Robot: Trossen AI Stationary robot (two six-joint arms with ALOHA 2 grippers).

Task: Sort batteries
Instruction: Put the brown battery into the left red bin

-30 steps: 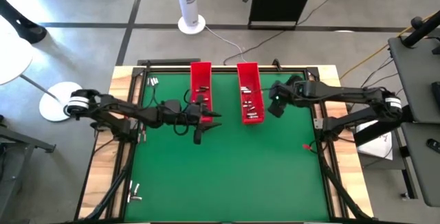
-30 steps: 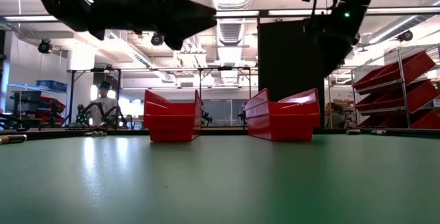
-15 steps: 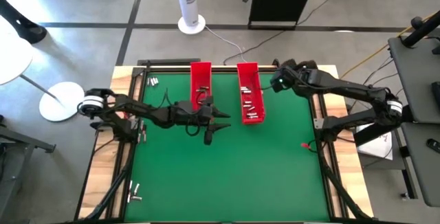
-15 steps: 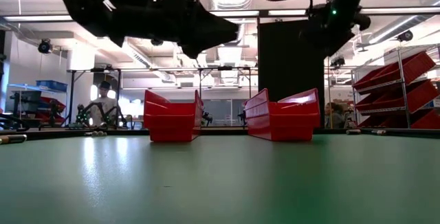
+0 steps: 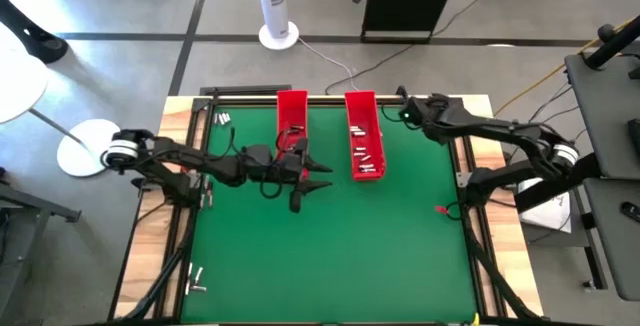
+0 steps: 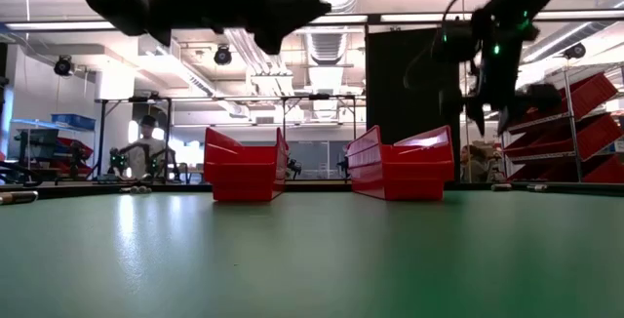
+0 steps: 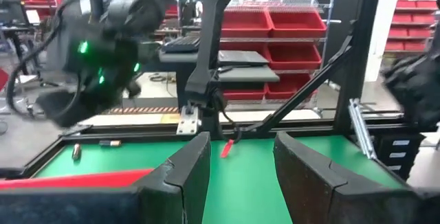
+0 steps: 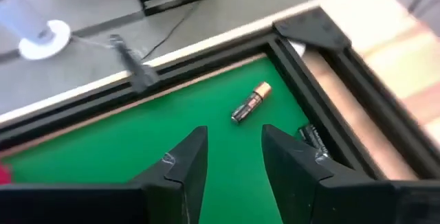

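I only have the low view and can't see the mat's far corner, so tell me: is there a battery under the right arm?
Observer: Yes. The right wrist view shows a copper-tipped battery lying on the green mat, just ahead of the right jaws, which stand open and empty.
Operator: Anything else near it?
Observer: A darker battery lies against the black frame, beside the first but apart from it.
Operator: And the left arm?
Observer: From above, the left jaws hang over the mat by the end of the left red tray that faces the mat's middle, open with nothing in them.
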